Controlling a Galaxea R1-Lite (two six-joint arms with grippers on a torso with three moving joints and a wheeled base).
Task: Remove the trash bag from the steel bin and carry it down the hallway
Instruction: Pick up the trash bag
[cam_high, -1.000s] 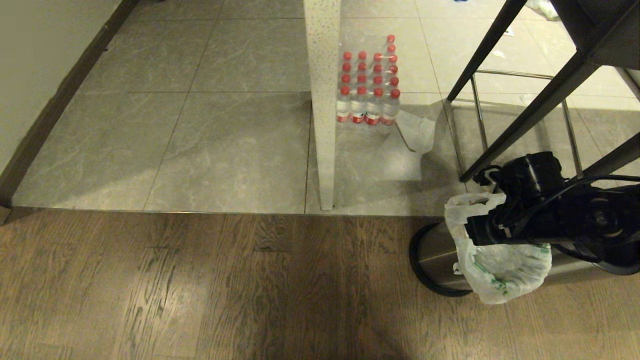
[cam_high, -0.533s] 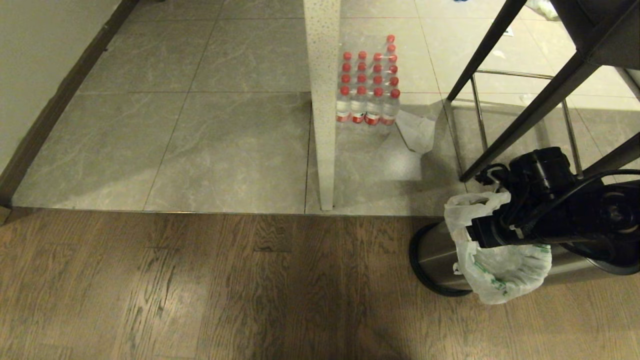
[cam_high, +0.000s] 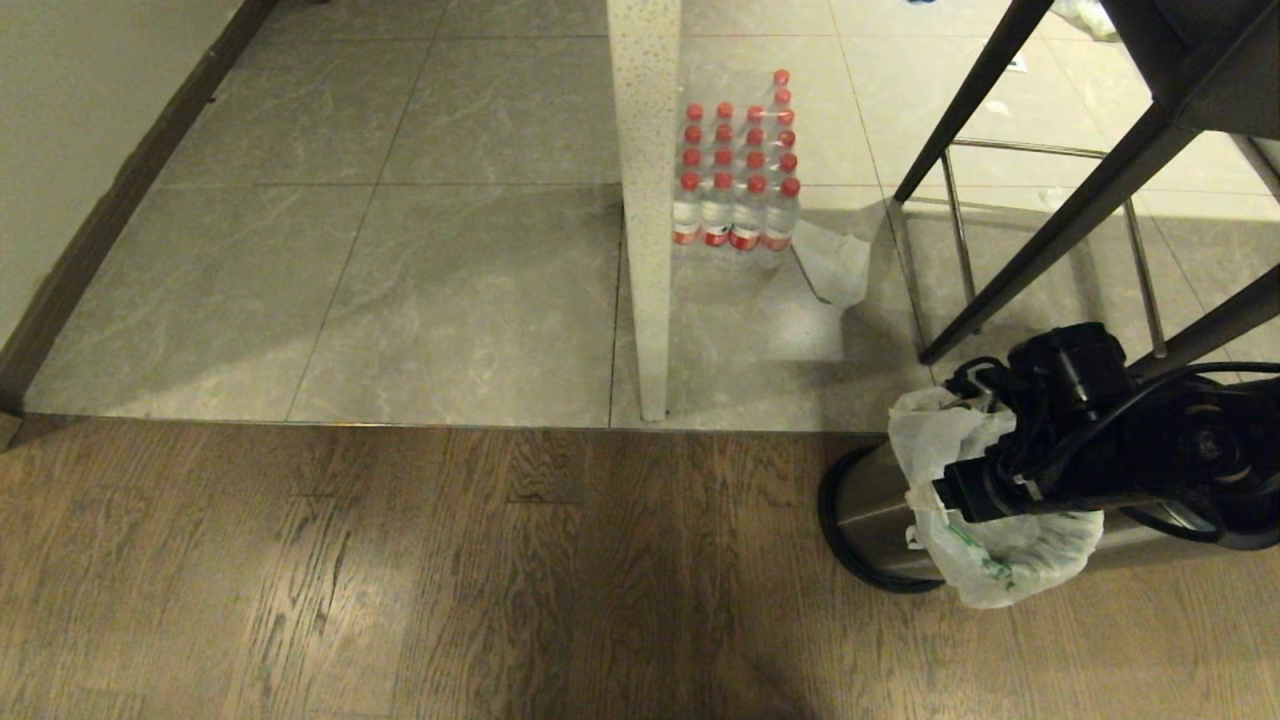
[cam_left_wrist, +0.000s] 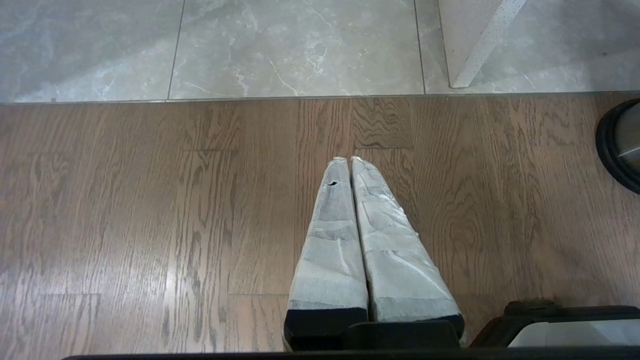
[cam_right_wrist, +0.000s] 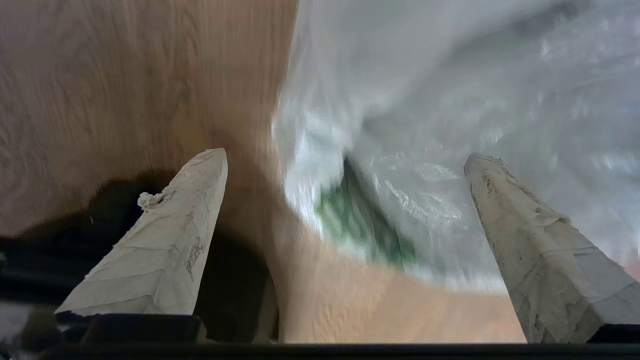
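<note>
We look down at a wood floor that meets grey tile. At lower right the steel bin (cam_high: 875, 510) stands upright on the wood, its black base ring toward us on the left. The trash bag (cam_high: 985, 560) is draped over the bin's mouth end, crinkled white plastic with green print, hanging over the rim.

Our right gripper (cam_right_wrist: 345, 160) sits right at the bag (cam_right_wrist: 450, 125). Over the last second its jaws have spread from partly open to wide, and its wrist has dipped a little lower over the plastic. In the right wrist view the two taped fingers (cam_right_wrist: 165, 235) stand far apart, with a fold of bag and green print between them, nothing pinched.

We judge this as the set-up for a grasp: the claw is wide and empty, straddling the bag's edge, so the pull has not yet begun. The bag is on the bin, not carried.

Our left gripper (cam_left_wrist: 350, 161) hangs parked above bare wood, its fingers pressed together, holding nothing.

Beyond, on the tile, a pack of bottles (cam_high: 738, 165) stands beside a pale post (cam_high: 645, 200). Dark chair legs (cam_high: 1040, 250) cross above the bin.
</note>
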